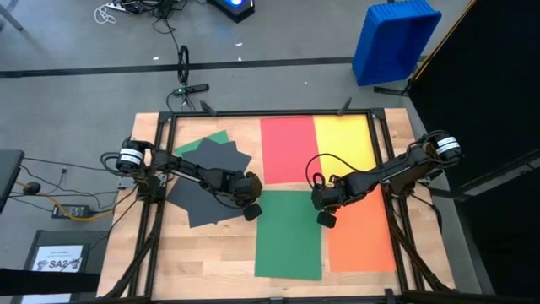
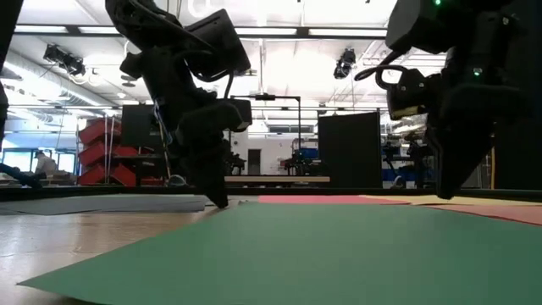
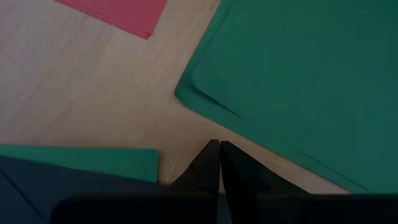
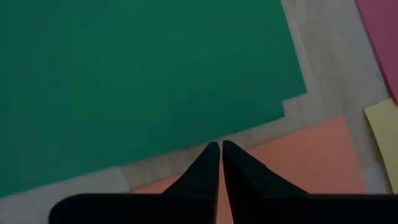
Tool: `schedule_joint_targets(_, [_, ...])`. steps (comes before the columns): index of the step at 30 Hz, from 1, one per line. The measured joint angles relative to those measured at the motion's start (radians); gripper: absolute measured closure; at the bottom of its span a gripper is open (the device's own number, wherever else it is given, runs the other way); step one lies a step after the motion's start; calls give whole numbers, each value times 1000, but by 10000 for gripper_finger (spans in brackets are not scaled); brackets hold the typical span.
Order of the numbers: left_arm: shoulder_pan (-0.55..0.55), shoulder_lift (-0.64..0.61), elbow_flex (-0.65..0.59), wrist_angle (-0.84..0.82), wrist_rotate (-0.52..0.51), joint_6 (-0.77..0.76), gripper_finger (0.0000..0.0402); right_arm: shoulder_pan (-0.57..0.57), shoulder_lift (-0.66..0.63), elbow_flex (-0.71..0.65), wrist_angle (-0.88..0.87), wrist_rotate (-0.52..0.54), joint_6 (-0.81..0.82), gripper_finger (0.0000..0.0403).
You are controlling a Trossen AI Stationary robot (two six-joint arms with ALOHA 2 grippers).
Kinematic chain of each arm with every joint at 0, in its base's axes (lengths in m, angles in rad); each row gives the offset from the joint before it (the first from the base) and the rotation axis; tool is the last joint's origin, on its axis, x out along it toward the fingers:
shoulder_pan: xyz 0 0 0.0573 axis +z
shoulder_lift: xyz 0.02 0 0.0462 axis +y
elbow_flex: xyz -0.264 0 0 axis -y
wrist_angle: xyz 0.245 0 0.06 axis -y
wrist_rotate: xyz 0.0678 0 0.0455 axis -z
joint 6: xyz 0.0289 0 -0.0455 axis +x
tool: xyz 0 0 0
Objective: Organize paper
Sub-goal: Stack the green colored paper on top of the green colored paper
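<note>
Both claws shut, empty, over flat matte sheets.
Left claw (image 1: 252, 209) by dark stack (image 1: 207, 181); right claw (image 1: 326, 217) btwn green (image 1: 289, 236) & orange (image 1: 361, 232) rectangles on wood desk (image 1: 211, 249).

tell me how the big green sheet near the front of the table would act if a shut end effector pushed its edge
The green sheet lies thin and flat on the table, so it would probably slide easily, or buckle rather than move stiffly. The left wrist view shows a second green edge beneath its corner, so layers may shear apart.
</note>
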Motion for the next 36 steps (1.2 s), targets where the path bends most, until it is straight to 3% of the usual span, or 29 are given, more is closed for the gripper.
schedule_joint_targets(36, [0,7,-3,17,14,-15,402,25,61,-21,99,-3,10,403])
